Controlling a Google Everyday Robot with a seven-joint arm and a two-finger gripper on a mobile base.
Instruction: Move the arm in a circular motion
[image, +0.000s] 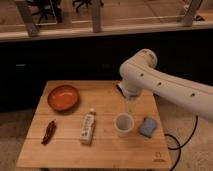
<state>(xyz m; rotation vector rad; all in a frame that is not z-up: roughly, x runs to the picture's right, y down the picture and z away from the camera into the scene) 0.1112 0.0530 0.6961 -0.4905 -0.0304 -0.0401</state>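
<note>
We see the arm coming in from the right edge of the frame. Its thick cream segment w/ small dark dots runs up-left to a bulbous joint just right of centre, over the far right part of the table. From that joint a slim pale tip drops straight down: that's the gripper, hanging just above the cup. Whether it's apart or together we can't tell. The cup stands upright, centre-right on the table. Just right of it lies a blue sponge. Left of the cup a bottle lies on its side, cap toward the top of the frame. An orange bowl sits at the table's upper left, w/ a red chili below it nr the left edge. A dark cable loops past the table's right side at lower right.
</note>
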